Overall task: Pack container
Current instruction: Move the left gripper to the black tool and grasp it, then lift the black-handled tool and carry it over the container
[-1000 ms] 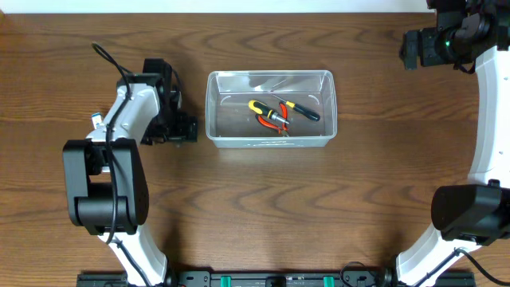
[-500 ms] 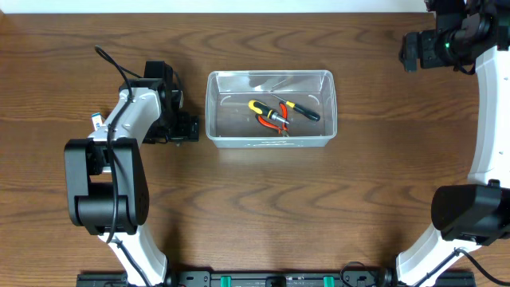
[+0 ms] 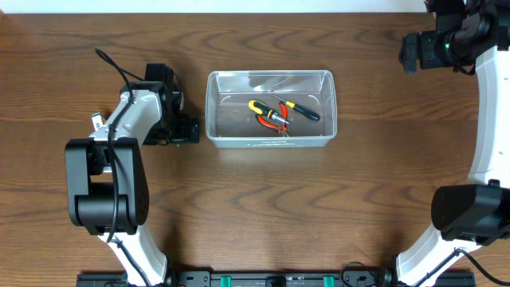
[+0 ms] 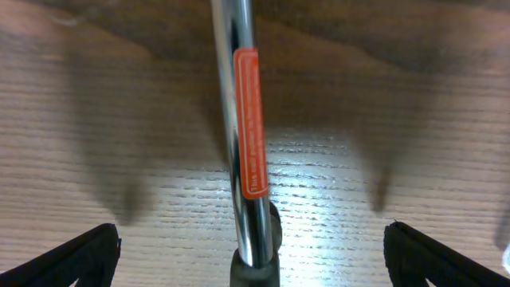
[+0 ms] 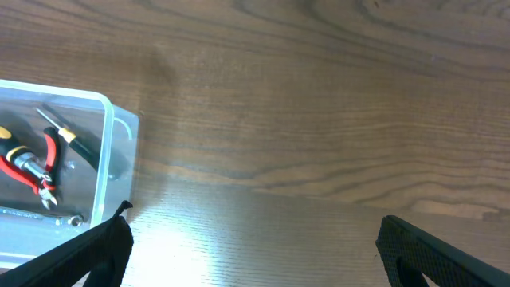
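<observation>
The container [image 3: 271, 142] sits mid-table [image 3: 239, 207], and the left gripper [image 3: 182, 126] is right there just beside its left wall, not touching it. Down at the wrist view, the left fingers [image 4: 80, 259] stand wide apart, nothing clamped, and a chrome shaft [image 4: 237, 96] with a red label [image 4: 251, 119] lies on the wood dead centre between them. From overhead that shaft is hidden under the gripper, and up close both its ends are cut off. The label's print is too small to read. The right gripper [image 3: 410, 52] is well apart from the container, off toward the far right corner, with fingers [image 5: 88, 255] spread and empty. Its camera catches only one corner of the tub. Inside lie red-handled pliers [image 3: 271, 119] and a black-and-yellow screwdriver [image 3: 303, 109].
</observation>
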`<state>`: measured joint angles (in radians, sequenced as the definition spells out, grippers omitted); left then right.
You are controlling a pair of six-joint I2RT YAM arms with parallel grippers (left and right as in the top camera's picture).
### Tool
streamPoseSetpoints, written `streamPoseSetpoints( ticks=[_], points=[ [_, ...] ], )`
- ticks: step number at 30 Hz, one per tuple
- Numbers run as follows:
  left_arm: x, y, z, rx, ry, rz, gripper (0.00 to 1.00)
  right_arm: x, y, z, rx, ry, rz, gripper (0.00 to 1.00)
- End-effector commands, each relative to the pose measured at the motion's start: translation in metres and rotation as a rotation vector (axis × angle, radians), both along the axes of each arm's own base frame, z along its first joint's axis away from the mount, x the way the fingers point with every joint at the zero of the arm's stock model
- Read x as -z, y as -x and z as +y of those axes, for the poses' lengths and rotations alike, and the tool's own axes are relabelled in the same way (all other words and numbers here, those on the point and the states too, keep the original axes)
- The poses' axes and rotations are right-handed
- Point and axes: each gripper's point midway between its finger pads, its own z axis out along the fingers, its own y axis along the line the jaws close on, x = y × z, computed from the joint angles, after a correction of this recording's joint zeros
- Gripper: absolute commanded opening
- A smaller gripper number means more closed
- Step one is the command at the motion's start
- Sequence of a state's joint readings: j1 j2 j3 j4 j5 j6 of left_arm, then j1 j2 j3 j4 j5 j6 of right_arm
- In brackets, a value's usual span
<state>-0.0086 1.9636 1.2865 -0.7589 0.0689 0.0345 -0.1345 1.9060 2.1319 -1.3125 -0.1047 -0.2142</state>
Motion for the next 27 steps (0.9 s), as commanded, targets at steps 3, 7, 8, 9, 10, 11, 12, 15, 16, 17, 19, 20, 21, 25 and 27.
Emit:
streamPoseSetpoints(
  ticks=[3,7,8,9,10,11,12,15,16,17,19,20,21,25,27],
  points=[
    [0.0076,0.007,0.0003,0.012,0.002,0.026,0.98,-0.0021,0.0011,0.0009,0.01,-0.016,-0.004,0.99],
    [0.0073,0.0065,0.0004,0.012,0.001,0.023,0.98,-0.0021,0.0011,0.0009,0.01,-0.016,-0.004,0.99],
    [0.0075,0.0064,0.0004,0.012,0.001,0.023,0.98,-0.0021,0.0011,0.001,0.01,-0.017,-0.004,0.99],
    [0.0075,0.0062,0.0004,0.012,0.001,0.023,0.99,-0.0021,0.0011,0.0009,0.01,-0.016,-0.004,0.99],
    [0.0073,0.0059,0.0003,0.012,0.002,0.021,0.98,-0.0021,0.0011,0.0009,0.01,-0.016,-0.004,0.99],
    [0.0074,0.0058,0.0004,0.012,0.001,0.021,0.95,-0.0021,0.0011,0.001,0.01,-0.017,-0.004,0.99],
    [0.0075,0.0055,0.0004,0.012,0.001,0.02,0.93,-0.0021,0.0011,0.001,0.01,-0.017,-0.004,0.99],
    [0.0073,0.0037,0.0004,0.012,0.001,0.012,0.9,-0.0021,0.0011,0.0009,0.01,-0.016,-0.004,0.99],
    [0.0072,0.0032,0.0004,0.012,0.001,0.01,0.88,-0.0021,0.0011,0.0009,0.007,-0.015,-0.004,0.99],
    [0.0072,0.003,0.0004,0.012,0.001,0.009,0.85,-0.0021,0.0012,0.0009,0.004,-0.013,-0.004,0.99],
    [0.0073,0.0023,0.0004,0.012,0.001,0.007,0.8,-0.0021,0.0011,0.001,0.004,-0.013,-0.004,0.99],
    [0.0072,0.0021,0.0004,0.012,0.001,0.006,0.77,-0.0021,0.0012,0.001,0.004,-0.013,-0.004,0.99],
    [0.0073,0.0021,0.0004,0.012,0.001,0.006,0.73,-0.0021,0.0012,0.001,0.004,-0.013,-0.004,0.99],
    [0.0072,0.0021,0.0004,0.012,0.001,0.006,0.62,-0.0021,0.0011,0.001,0.004,-0.013,-0.004,0.99],
    [0.0072,0.0021,0.0003,0.012,0.002,0.006,0.57,-0.0021,0.0011,0.001,0.004,-0.013,-0.004,0.99]
  ],
)
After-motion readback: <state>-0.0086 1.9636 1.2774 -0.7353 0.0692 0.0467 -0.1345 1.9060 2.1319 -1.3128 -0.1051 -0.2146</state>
